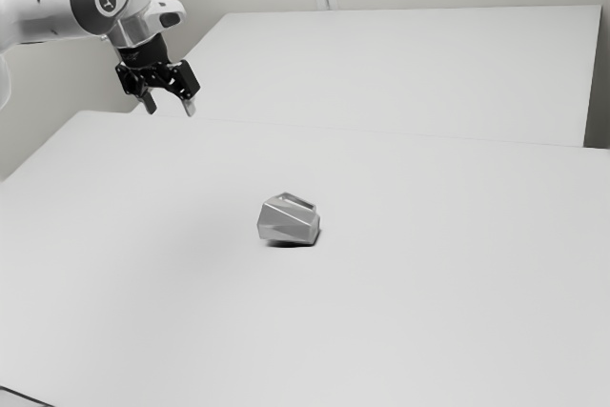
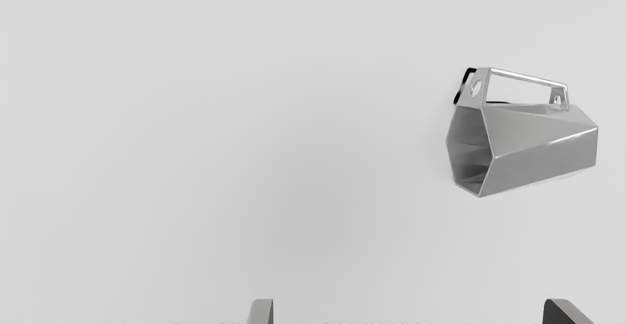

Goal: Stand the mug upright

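Resting tipped, the mug (image 1: pixel 288 224) lies (well apart) below the gripper (image 1: pixel 170 110).

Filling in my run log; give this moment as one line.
mug: on its side on table, handle up | gripper: open, raised, away from mug | upright: not yet

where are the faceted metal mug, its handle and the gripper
Faceted metal mug (image 2: pixel 543 143): wrist view, side wall.
Mug handle (image 2: pixel 530 77): wrist view, long outer bar.
Black two-finger gripper (image 1: pixel 170 105): exterior view, midway between the fingertips.
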`<act>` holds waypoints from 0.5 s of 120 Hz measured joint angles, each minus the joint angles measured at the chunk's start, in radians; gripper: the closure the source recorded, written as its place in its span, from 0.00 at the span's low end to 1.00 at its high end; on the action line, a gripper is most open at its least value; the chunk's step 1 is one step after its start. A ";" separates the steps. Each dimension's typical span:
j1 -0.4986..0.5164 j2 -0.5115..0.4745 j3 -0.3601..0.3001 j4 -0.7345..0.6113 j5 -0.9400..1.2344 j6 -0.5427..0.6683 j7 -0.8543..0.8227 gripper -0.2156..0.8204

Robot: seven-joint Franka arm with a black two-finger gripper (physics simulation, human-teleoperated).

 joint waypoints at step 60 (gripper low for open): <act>-0.003 -0.009 -0.005 -0.054 -0.099 -0.005 0.006 0.21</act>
